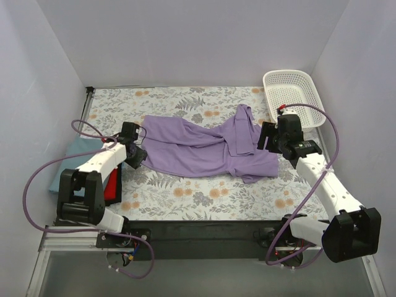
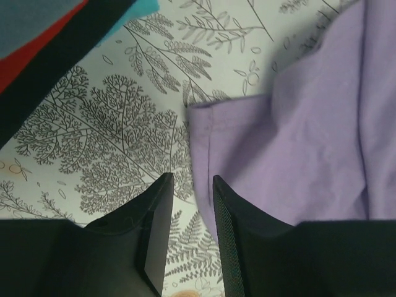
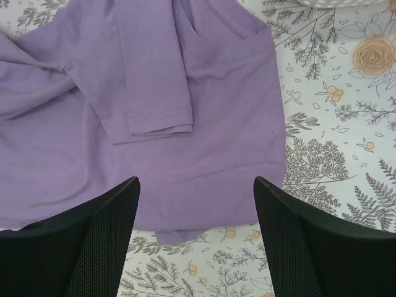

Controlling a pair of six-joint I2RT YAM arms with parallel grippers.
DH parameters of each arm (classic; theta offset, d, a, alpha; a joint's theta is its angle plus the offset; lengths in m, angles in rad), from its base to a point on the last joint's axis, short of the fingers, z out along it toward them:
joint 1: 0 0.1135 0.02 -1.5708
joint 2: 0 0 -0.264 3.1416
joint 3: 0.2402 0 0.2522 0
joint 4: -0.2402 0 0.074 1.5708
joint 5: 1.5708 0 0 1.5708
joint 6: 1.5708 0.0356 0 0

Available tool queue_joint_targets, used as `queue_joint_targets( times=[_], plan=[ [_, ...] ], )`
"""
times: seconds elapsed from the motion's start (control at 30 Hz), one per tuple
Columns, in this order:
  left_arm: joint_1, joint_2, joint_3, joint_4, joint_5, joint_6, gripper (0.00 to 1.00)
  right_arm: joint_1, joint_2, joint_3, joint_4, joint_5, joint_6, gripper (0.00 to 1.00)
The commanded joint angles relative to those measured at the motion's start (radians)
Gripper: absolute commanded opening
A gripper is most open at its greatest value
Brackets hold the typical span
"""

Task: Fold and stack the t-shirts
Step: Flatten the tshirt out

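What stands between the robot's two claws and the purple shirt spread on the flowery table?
Nothing visible: the left gripper is at the lilac-purple cloth t-shirt's edge, the right gripper is open directly over it.

White-shelled arms [image 1: 102,162] with black joints trail purple cables [image 1: 28,185] and end in black, mesh-textured fingers [image 2: 154,235].

A shirt [image 1: 204,148] is lying between the left gripper [image 1: 140,156] and right gripper [image 1: 263,138]. Folded shirts [image 1: 77,154] are lying further left, a basket [image 1: 270,99] beyond the right one.
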Motion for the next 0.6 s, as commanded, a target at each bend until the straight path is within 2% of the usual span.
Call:
queue_joint_targets(
  times=[0.0,0.33,0.57],
  plan=[
    [-0.001,0.053,0.067,0.012,-0.088,-0.061,0.31,-0.004,-0.017,-0.022,0.048,-0.022,0.018,0.8],
    [-0.001,0.224,0.159,-0.018,-0.12,-0.108,0.31,-0.031,-0.013,-0.062,0.062,-0.044,0.009,0.8],
    [-0.001,0.224,0.159,-0.028,-0.152,-0.136,0.37,-0.067,0.006,-0.067,0.078,-0.077,0.0,0.81]
  ],
)
